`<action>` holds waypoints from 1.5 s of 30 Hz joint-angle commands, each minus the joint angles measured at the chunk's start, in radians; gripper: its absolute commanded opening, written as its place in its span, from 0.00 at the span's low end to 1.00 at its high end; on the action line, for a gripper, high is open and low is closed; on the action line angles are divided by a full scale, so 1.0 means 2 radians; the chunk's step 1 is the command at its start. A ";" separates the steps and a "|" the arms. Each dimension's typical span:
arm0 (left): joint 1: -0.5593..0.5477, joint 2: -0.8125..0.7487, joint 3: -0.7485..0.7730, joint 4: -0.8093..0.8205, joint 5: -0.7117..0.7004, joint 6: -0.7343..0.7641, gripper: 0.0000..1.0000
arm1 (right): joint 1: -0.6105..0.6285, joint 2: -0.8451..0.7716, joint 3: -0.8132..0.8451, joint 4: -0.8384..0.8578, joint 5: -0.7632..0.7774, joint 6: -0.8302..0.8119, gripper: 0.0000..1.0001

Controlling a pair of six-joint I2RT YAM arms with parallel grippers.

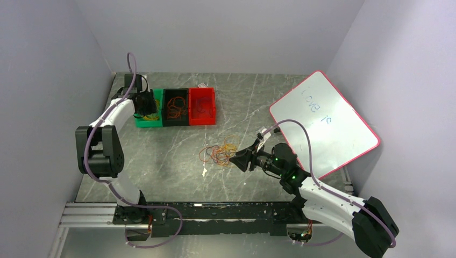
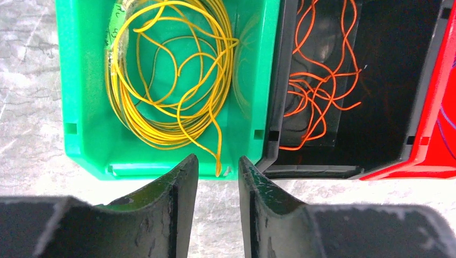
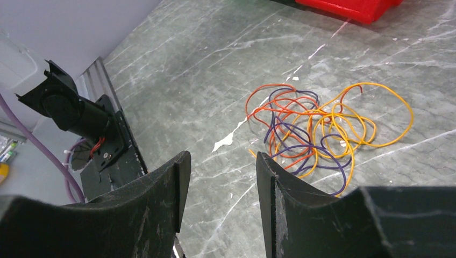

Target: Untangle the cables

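Top external view: near the middle of the grey marbled table (image 1: 242,97), a tangled heap of cables (image 1: 219,155), lying loose with nothing touching it. Just to its right, the right gripper (image 1: 239,159), low over the table, pointed at the heap, near it but apart. At the back left, three bins in a row, touching side to side: green bin (image 1: 145,122), black bin (image 1: 175,123), red bin (image 1: 211,107). Over the green bin, the left gripper (image 1: 145,105). On the right, set askew, a red-rimmed whiteboard (image 1: 322,123).

Left wrist view: left gripper (image 2: 218,161) with fingers parted by a clear gap, clamped on nothing. Just beyond the tips, the near wall of the green bin (image 2: 75,64). Inside it, a coil of yellow cables (image 2: 161,141), one loose end trailing down to the near wall, in line with the gap. In the black bin (image 2: 387,80), orange cables (image 2: 312,91) sprawled in loose loops. Of the red bin (image 2: 438,107), only a corner showing, possibly with purple strands inside, too little in view to say.

Right wrist view: right gripper (image 3: 221,158) likewise with fingers apart, nothing between them. Beyond the tips, the heap of cables (image 3: 306,126): orange, yellow and purple strands looped through one another, flat on the table, apart from the bins.
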 commanded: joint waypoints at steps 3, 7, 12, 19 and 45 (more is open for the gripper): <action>-0.005 0.020 0.005 -0.012 -0.015 -0.001 0.25 | 0.003 -0.010 -0.005 0.009 0.001 0.002 0.52; -0.005 0.024 0.012 -0.006 -0.020 -0.002 0.08 | 0.003 -0.011 -0.005 0.008 0.000 0.001 0.52; -0.005 0.031 0.018 0.024 -0.024 0.003 0.07 | 0.004 -0.012 -0.006 0.009 0.000 0.002 0.52; -0.004 0.062 0.035 0.062 -0.010 0.013 0.07 | 0.003 -0.013 -0.003 0.001 0.002 -0.003 0.52; 0.000 0.065 0.057 0.027 0.000 0.001 0.37 | 0.003 -0.007 0.002 0.004 0.000 -0.002 0.52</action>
